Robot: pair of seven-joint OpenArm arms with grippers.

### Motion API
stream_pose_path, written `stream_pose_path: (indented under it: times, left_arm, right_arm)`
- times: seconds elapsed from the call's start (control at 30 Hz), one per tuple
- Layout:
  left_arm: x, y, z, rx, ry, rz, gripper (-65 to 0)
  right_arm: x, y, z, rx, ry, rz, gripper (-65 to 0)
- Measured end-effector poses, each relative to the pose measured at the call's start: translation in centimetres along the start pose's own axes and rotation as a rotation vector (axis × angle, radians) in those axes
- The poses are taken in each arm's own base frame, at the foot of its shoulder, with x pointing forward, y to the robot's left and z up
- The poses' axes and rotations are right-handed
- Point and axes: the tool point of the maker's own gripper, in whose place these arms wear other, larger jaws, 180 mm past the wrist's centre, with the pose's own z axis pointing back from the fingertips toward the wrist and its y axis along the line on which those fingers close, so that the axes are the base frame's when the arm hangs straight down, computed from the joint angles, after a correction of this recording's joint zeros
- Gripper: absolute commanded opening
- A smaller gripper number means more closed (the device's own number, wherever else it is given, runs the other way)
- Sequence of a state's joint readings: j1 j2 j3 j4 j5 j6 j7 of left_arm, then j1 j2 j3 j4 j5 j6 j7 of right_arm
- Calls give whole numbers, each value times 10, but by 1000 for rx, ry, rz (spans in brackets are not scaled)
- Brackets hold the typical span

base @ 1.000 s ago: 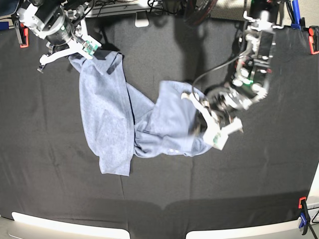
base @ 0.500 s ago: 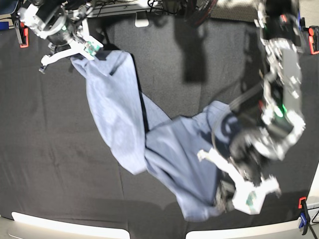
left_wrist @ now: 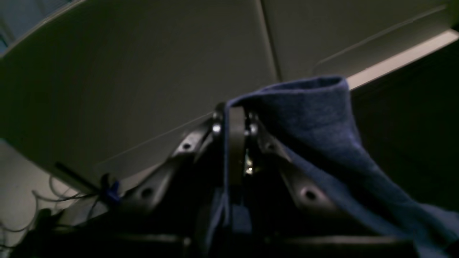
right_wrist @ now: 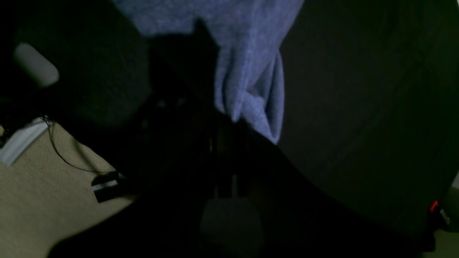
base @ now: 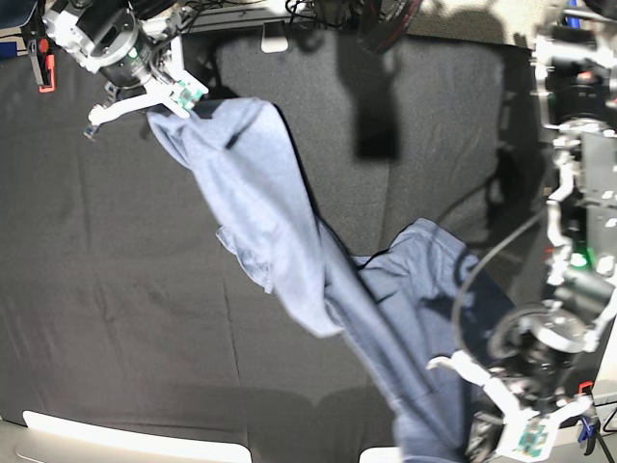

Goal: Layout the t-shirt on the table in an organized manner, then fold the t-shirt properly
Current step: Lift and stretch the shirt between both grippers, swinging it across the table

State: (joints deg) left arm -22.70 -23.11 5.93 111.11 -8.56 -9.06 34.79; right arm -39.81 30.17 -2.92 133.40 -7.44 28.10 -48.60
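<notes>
1. Two arms share one garment. Left wrist view: left gripper (left_wrist: 235, 143) clenched on a fold of the t-shirt (left_wrist: 315, 118), cloth draping off to the right; lifted so fabric hangs free, I'd say.
2. Right wrist view: too dark to tell the jaws; bunched shirt edge hangs at the tip above the table (right_wrist: 376, 107).
3. Base view: shirt stretched diagonally, right gripper (base: 145, 96) far left, left gripper near right, prob. to spread it. No containers.
</notes>
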Motion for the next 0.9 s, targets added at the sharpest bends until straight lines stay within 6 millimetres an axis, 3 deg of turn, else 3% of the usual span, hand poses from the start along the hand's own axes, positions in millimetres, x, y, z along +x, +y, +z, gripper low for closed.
stream_pose_path:
  times: [0.17,0.37,0.57,0.7,0.9]
  left_arm:
    - [-17,33,8,116,72,-57,-650]
    - [-43,58,28,164,154,-124,-650]
    - [-78,78,57,193,239,-41,-650]
    - [-104,77,76,198,298,13,-650]
    - [-135,59,95,169,372,29,-650]
  right_arm:
    - [32,-12,-4,-47,-119,-59,-650]
    - [76,-62,-4,-206,-252,-156,-650]
    - [100,-111,7,-384,-316,-178,-650]
    - [98,-138,4,-445,-320,-207,-650]
    - [60,-196,-32,-514,-223,-284,-650]
